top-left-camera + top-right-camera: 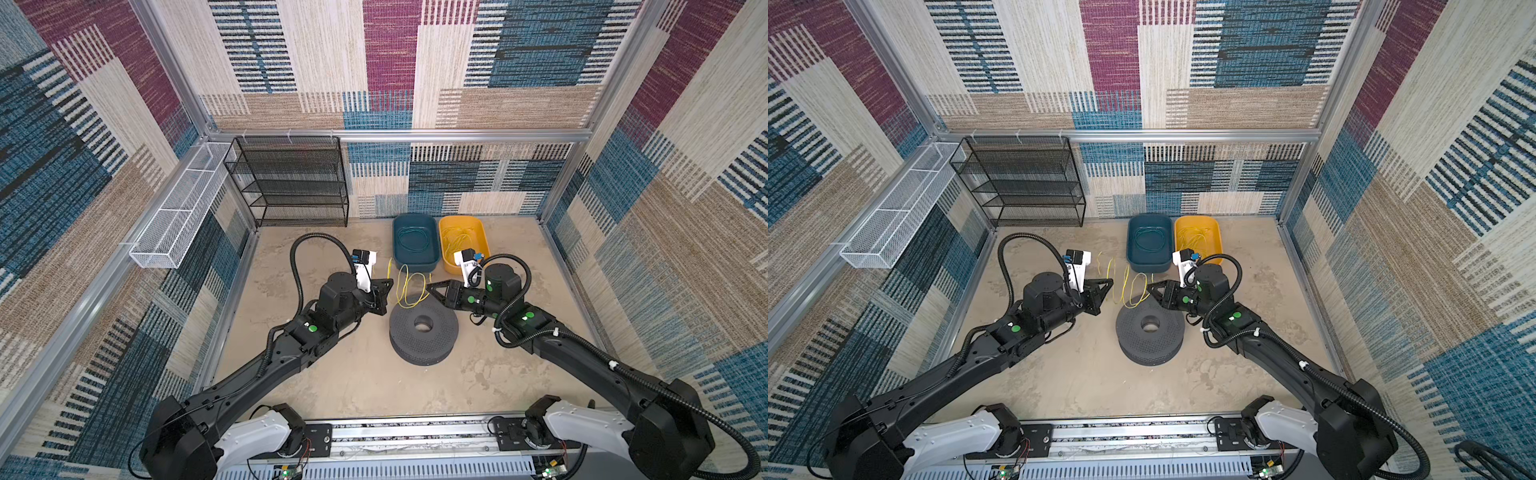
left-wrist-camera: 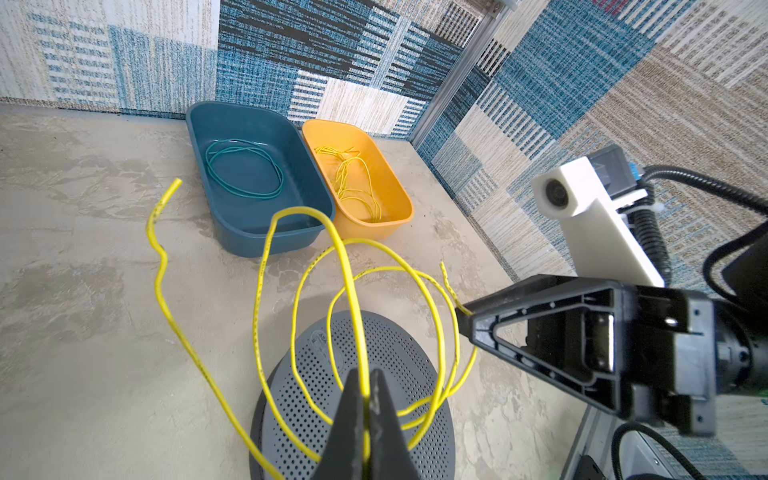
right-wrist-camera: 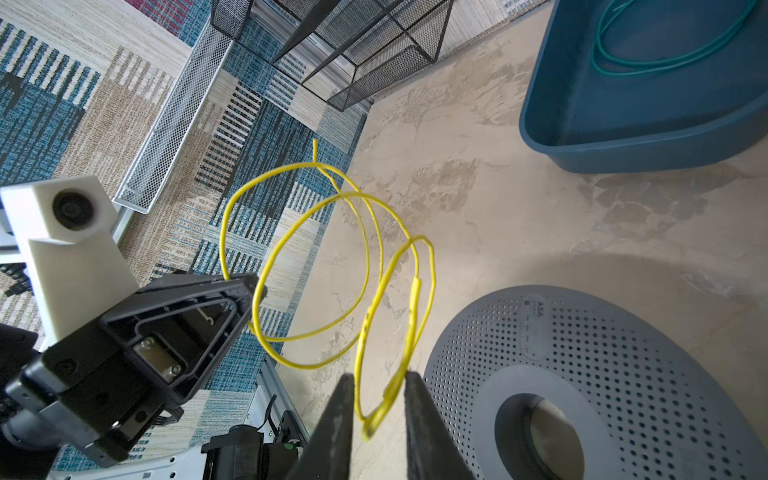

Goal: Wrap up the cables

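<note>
While my left fingers pinched the light, springy yellow cable coiled in the air at the grey disc's eleven o'clock, my right fingers stood spread around its lowest loop, where I judged a grip best.

In the left wrist view the left gripper fingers run off the frame edge, same with the grey disc and one strand of the yellow cable. Right wrist view: the cable goes blurry between the right gripper fingers, can't tell if it touches either, and the blue bin is cropped. In both top views the loops are too thin to count, and the right wrist camera covers the yellow bin at its 7 o'clock corner.
</note>
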